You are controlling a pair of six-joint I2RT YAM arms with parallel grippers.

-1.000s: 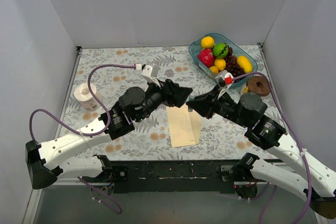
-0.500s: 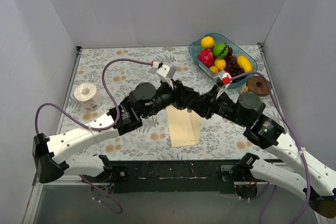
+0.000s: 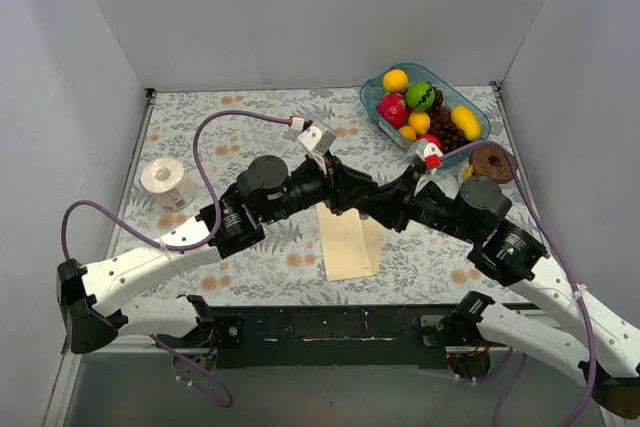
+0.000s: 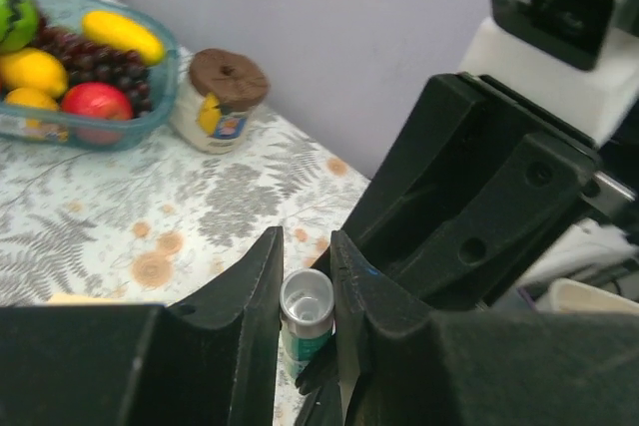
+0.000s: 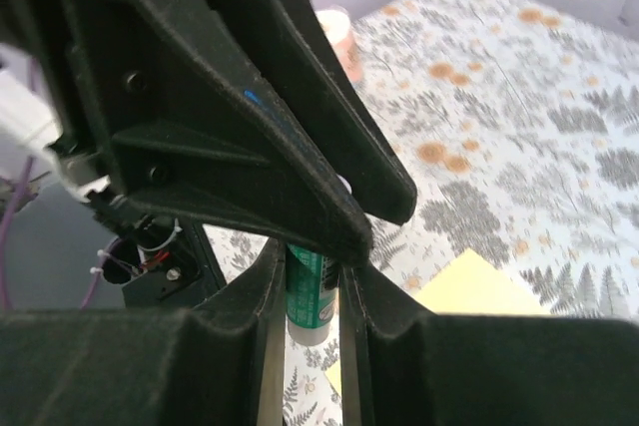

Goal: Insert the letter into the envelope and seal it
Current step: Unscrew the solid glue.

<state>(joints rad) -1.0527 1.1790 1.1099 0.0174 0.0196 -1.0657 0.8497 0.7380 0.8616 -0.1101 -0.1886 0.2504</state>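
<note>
Both grippers meet in mid-air above the envelope. A green glue stick [image 5: 312, 291] stands upright between the fingers of my right gripper [image 5: 312, 251], which is shut on its body. My left gripper [image 4: 306, 251] comes in from the other side; its jaws press on both sides of the stick's grey end [image 4: 306, 301]. In the top view the left gripper [image 3: 370, 198] and right gripper [image 3: 380, 206] overlap. Below them lies the salmon-peach envelope [image 3: 345, 243], with its flap showing as a strip along its right edge. The envelope's flap is open.
A blue basket [image 3: 478, 134] of fruit stands at the back right, with a brown-lidded jar [image 3: 491, 161] beside it. A roll of tape [image 3: 166, 182] sits at the left. Grey walls enclose the table on three sides.
My left arm has swung right to meet the right gripper, and its jaws have closed onto the glue stick. The right arm has hardly moved.
</note>
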